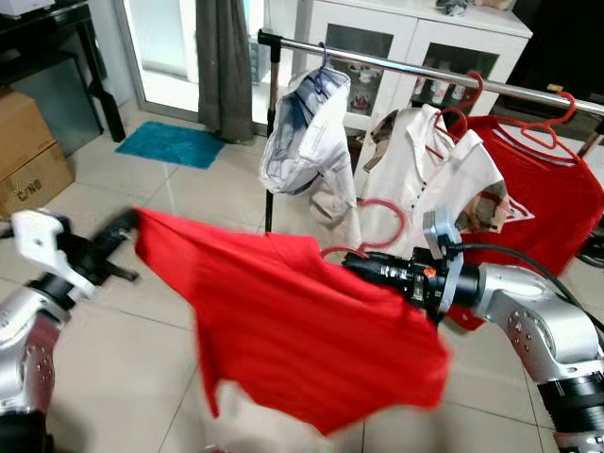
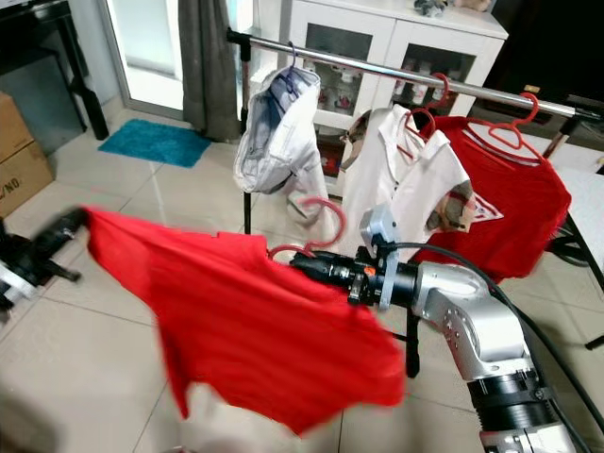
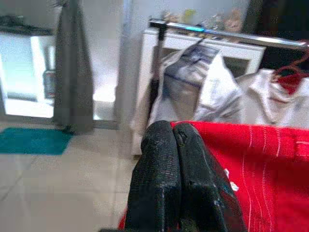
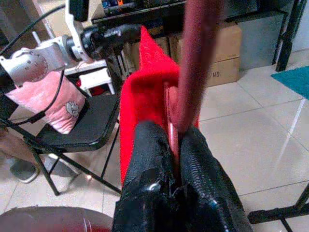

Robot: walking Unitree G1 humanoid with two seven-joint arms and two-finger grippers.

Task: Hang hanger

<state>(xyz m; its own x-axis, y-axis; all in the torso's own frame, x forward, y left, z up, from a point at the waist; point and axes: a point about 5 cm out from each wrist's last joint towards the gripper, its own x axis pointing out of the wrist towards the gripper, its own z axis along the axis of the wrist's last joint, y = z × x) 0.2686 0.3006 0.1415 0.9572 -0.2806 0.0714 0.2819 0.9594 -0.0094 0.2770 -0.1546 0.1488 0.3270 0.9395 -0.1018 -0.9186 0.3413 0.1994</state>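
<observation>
The red hanger (image 1: 382, 226) carries a red shirt (image 1: 293, 330) and is held in the air between the two grippers, in front of the clothes rail (image 1: 425, 71) and lower than it, not yet on the bar. The right gripper (image 1: 363, 266) has its two black fingers (image 4: 200, 183) pressed together on the hanger's stem at the shirt's collar, with the pink-red hook curving up just above the fingertips. The left gripper (image 1: 121, 226), well apart from the right one, is closed on the far edge of the shirt, its fingers (image 3: 159, 183) squeezed flat against each other with red cloth beside them (the cloth is stretched almost level from one gripper to the other, and the rest sags toward the floor). Beyond the right gripper, the rail holds a pale crumpled garment (image 1: 307, 142), a white shirt (image 1: 425, 170) and another red shirt (image 1: 543, 189), each on its own hanger. Behind the rail stands a white cabinet (image 1: 415, 38). Past the left gripper lie a teal mat (image 1: 170, 143) on the tiled floor (image 1: 113, 377) and a cardboard box (image 1: 28, 156).
</observation>
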